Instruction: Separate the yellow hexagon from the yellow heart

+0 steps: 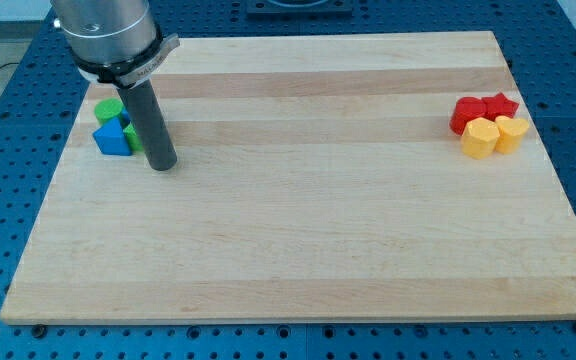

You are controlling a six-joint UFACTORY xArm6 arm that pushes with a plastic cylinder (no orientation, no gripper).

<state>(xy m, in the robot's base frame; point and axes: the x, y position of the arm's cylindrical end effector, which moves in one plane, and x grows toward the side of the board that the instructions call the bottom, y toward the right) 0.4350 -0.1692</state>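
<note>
1. Hexagon first: the yellow hexagon (479, 139) is a pale yellow, flat-topped block with short faceted sides, sitting near the wooden board's (308, 230) right edge at the view's right.
2. The yellow heart (510, 133) touches it on the view's right, the same yellow, with a rounded, lobed top.
3. Just behind them, toward the view's top, two red blocks (481, 110) press against the yellow pair; their shapes are hard to make out.
4. My tip (162, 165) rests on the board at the view's left, well apart from the yellow blocks. It is a bare rod and holds nothing.
5. Just left of the rod sit a blue block (111, 137) and a green block (108, 108), with another green piece partly hidden.
</note>
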